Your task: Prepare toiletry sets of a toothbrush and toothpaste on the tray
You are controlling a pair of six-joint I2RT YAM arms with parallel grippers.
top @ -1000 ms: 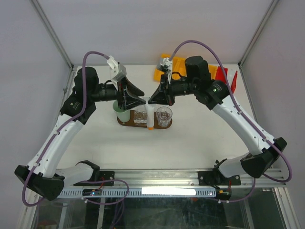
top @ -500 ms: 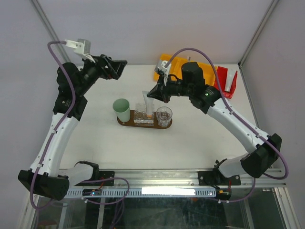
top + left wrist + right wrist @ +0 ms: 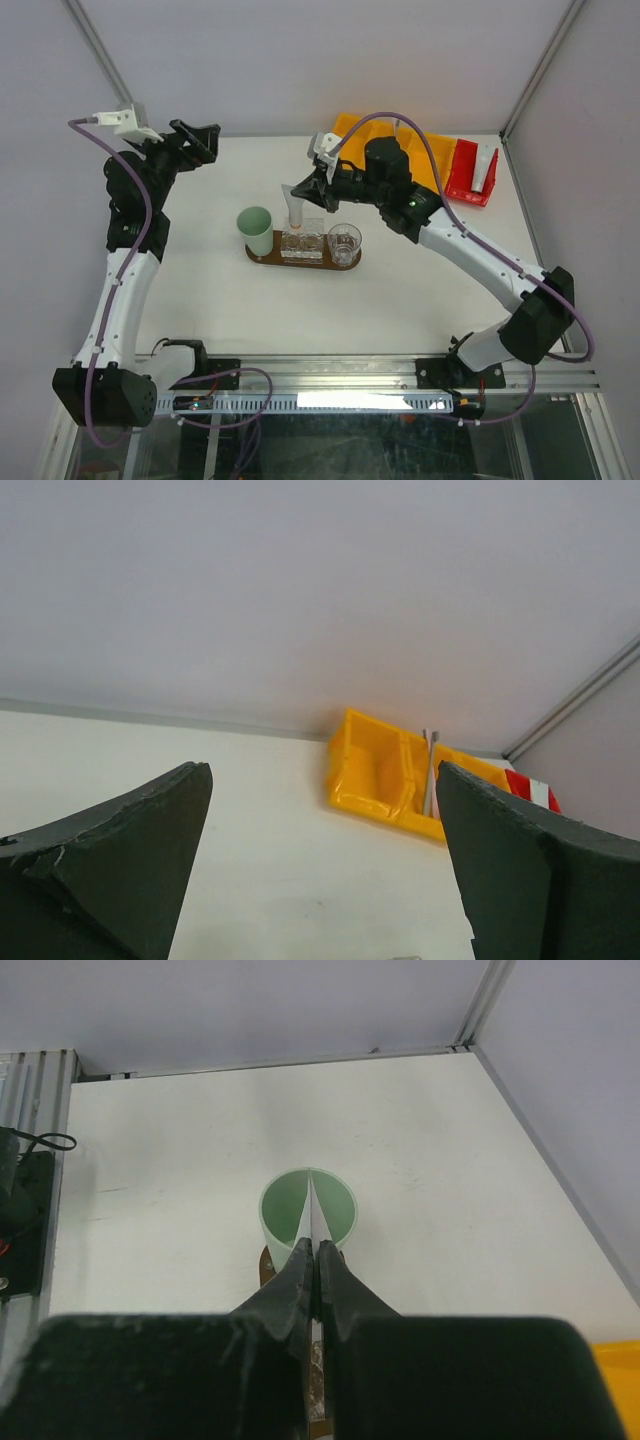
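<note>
My right gripper [image 3: 298, 191] is shut on the flat crimped end of a white toothpaste tube [image 3: 296, 213]. The tube hangs cap-down over the left clear glass [image 3: 296, 242] on the dark-brown tray [image 3: 305, 262]. In the right wrist view the gripper [image 3: 314, 1250] pinches the tube [image 3: 312, 1212] edge-on, in line with the mint-green cup [image 3: 308, 1210]. My left gripper [image 3: 200, 135] is open and empty, raised at the back left, far from the tray. In its own view the left gripper [image 3: 320, 776] faces a pale toothbrush [image 3: 430, 772] standing in the yellow bin [image 3: 380, 775].
The mint-green cup [image 3: 255, 229] stands at the tray's left end and a second clear glass [image 3: 344, 243] at its right. The yellow bin [image 3: 372, 130] and a red bin [image 3: 467, 172] holding a white tube [image 3: 487, 166] sit at the back right.
My left arm has moved away from the tube to the back left, jaws open. My right gripper has carried the tube to the left, from between the glasses to over the left one.
</note>
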